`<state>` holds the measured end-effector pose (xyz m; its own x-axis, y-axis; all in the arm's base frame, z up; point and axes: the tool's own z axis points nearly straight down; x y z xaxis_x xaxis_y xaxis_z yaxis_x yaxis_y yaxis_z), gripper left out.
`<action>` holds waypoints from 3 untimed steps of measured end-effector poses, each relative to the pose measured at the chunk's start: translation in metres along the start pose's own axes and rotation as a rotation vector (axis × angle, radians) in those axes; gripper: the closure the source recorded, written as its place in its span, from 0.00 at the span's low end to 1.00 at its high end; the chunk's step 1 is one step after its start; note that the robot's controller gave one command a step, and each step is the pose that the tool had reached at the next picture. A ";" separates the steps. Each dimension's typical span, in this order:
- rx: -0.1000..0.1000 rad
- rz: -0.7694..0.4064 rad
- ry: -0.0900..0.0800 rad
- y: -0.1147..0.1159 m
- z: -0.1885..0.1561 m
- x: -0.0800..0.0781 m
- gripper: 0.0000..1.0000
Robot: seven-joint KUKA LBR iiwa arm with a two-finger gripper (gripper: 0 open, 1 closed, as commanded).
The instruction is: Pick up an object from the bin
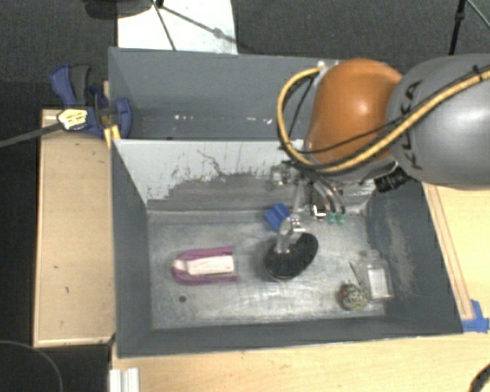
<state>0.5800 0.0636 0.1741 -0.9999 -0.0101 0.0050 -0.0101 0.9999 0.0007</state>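
Black glossy oval disc (292,259) lies flat near the middle of the grey metal bin's (198,167) floor, and the gripper (289,236) is right above it, its tip low over the disc's 11 o'clock edge. Whether the tip touches the disc I cannot tell. Nor can I tell how far the gripper is parted, or whether it has hold of anything: its lower end is a narrow metal cluster seen against the disc.

Small blue block (275,216) sits just beside the gripper, at 11 o'clock from the disc and near the foot of the back wall. A pink and white tube-shaped packet (204,266) lies on its side at 9 o'clock from the disc, well apart from it. At 4 o'clock, near the right wall, a small clear rectangular piece (377,282) rests just beside a round mottled brown-green lump (353,298).

The arm's rounded orange cover (351,109), looped with yellow cables, hangs over the bin's 1 o'clock corner.
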 end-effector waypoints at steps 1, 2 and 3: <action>0.001 -0.238 -0.005 -0.044 0.105 0.070 0.00; 0.001 -0.236 -0.001 -0.043 0.103 0.070 1.00; 0.002 -0.202 -0.014 -0.056 -0.024 0.060 1.00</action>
<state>0.5203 0.0074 0.1983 -0.9775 -0.2109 -0.0093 -0.2109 0.9775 -0.0021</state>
